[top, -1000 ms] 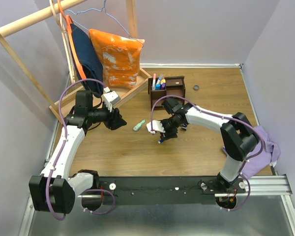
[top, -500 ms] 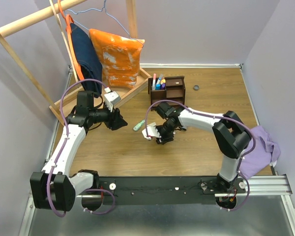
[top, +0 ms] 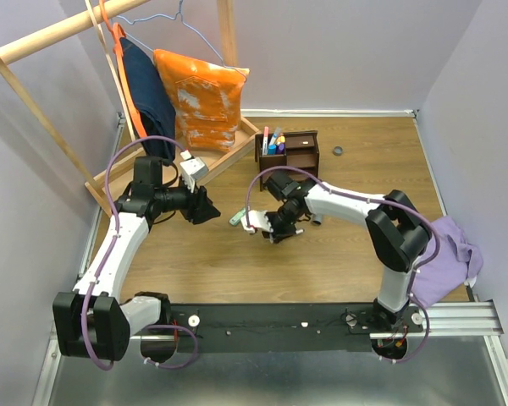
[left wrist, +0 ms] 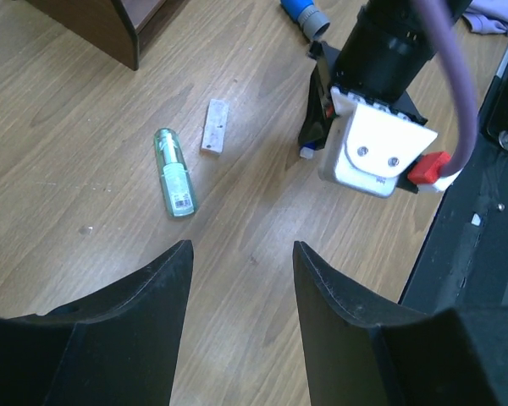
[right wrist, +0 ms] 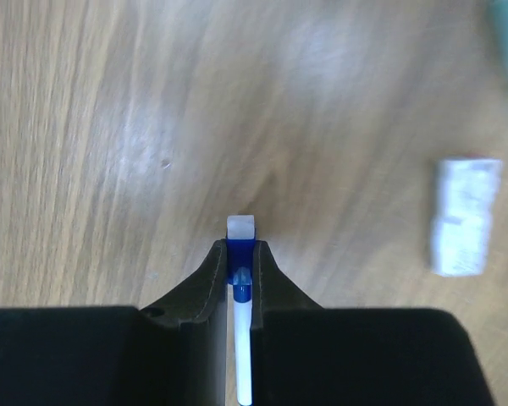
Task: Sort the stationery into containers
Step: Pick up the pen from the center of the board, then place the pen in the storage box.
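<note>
With left claw (left wrist: 241, 249) spread above the green marker (left wrist: 174, 172) and beige piece (left wrist: 213, 127) on the desk (left wrist: 85, 127), just pinched right claw (right wrist: 240, 254) onto the blue-and-white pen (right wrist: 240, 227), ready for carrying to the organizer (top: 289, 152).

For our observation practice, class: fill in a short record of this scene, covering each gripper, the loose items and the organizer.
Right gripper: shut on a blue-and-white pen
Left gripper: open, holding nothing, above the table
Loose items: pale green tube and small white piece, lying apart
Organizer: dark brown, pens standing in one compartment
</note>
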`<state>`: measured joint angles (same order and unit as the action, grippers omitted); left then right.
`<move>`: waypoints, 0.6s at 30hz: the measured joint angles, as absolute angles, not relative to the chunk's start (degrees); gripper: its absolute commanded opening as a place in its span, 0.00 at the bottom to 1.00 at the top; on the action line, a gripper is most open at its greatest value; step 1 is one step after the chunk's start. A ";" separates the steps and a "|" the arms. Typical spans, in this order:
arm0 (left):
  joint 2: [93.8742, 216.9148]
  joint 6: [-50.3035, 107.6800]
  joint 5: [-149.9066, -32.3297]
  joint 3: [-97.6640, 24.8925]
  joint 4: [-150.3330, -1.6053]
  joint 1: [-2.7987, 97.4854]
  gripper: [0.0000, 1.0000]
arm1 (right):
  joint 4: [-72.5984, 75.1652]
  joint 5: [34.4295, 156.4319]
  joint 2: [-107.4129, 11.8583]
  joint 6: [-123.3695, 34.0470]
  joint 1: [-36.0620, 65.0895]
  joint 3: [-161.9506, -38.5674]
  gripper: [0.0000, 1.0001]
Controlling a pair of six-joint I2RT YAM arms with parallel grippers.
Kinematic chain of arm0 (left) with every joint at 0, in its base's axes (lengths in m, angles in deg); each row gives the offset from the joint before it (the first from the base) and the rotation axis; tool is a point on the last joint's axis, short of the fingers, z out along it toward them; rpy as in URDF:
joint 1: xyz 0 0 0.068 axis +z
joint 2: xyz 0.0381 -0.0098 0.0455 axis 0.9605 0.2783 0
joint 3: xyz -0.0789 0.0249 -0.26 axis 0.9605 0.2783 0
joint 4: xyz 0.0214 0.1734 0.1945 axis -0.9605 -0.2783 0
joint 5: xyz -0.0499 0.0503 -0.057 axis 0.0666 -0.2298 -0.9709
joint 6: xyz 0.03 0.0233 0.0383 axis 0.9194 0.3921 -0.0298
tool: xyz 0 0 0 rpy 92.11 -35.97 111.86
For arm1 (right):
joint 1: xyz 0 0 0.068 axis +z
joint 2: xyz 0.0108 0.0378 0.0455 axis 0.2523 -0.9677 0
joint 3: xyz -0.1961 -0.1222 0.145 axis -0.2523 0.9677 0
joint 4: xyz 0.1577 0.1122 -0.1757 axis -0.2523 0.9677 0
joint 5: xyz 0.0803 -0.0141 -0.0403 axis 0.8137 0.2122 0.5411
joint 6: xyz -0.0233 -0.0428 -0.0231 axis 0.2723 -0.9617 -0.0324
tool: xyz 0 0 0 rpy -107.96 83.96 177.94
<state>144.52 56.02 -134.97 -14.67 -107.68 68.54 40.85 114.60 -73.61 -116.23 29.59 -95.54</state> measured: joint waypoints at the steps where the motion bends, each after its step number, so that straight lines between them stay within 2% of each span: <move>1: 144.56 56.04 -135.08 -14.67 -107.70 68.52 0.59 | 41.07 114.62 -73.37 -114.70 29.61 -96.41 0.01; 5: 144.98 56.04 -135.83 -14.76 -107.70 68.52 0.59 | 40.37 115.36 -70.70 -105.10 29.61 -103.58 0.01; 9: 146.55 55.78 -136.72 -15.55 -107.50 68.52 0.59 | 29.72 118.01 -64.91 -89.85 27.63 -112.54 0.01; 14: 149.02 54.88 -137.93 -17.06 -107.13 68.52 0.59 | 6.60 119.23 -60.41 -70.52 20.57 -110.25 0.01; 18: 150.71 54.51 -138.56 -18.48 -107.22 68.52 0.59 | -8.98 117.99 -60.95 -62.72 17.16 -105.40 0.01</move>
